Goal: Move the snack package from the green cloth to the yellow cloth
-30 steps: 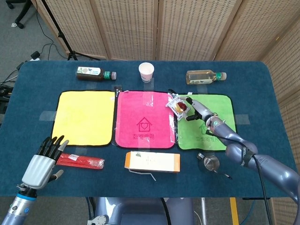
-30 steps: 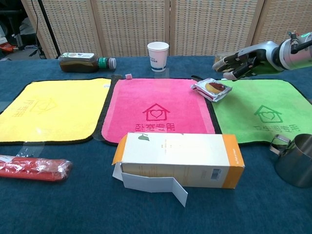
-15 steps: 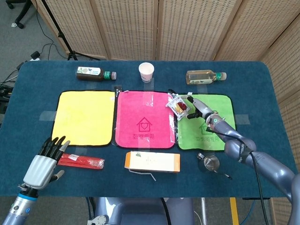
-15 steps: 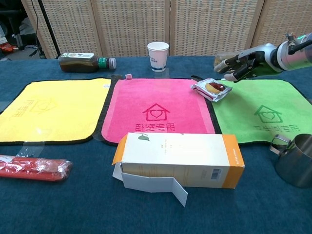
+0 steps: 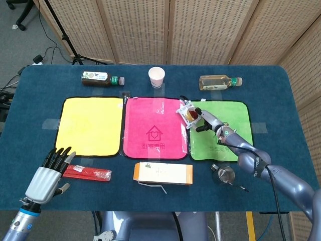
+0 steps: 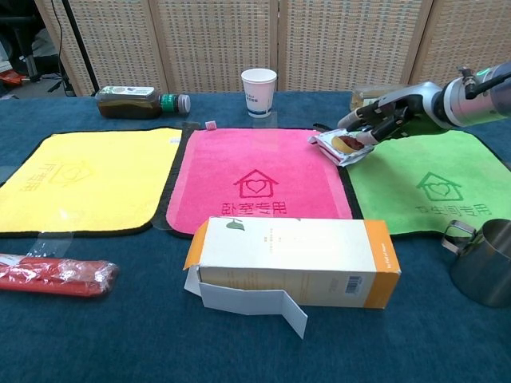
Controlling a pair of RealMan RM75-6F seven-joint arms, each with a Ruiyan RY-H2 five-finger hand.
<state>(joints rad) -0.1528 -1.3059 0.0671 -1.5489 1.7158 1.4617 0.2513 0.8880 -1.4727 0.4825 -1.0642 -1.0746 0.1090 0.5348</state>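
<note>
The snack package (image 5: pixel 189 113) (image 6: pixel 339 145) lies across the seam between the pink cloth (image 5: pixel 155 128) and the green cloth (image 5: pixel 228 145) (image 6: pixel 435 187). My right hand (image 5: pixel 203 120) (image 6: pixel 377 124) reaches over it from the right, fingers on top and thumb at its right end, still open. The yellow cloth (image 5: pixel 90 125) (image 6: pixel 88 179) lies bare at the far left. My left hand (image 5: pixel 47 175) hovers near the table's front left corner with fingers spread and nothing in it; the chest view does not show it.
An orange carton (image 5: pixel 163 173) (image 6: pixel 291 259) lies in front of the pink cloth. A red wrapped pack (image 5: pixel 88 172) (image 6: pixel 56 275) is front left, a metal cup (image 5: pixel 223 174) (image 6: pixel 483 259) front right. A paper cup (image 5: pixel 156 77), a dark bottle (image 5: pixel 100 78) and a tea bottle (image 5: pixel 218 82) line the back.
My right hand has moved left and down onto the snack package and is still open at its right end. The package has shifted slightly left. The left hand has barely moved.
</note>
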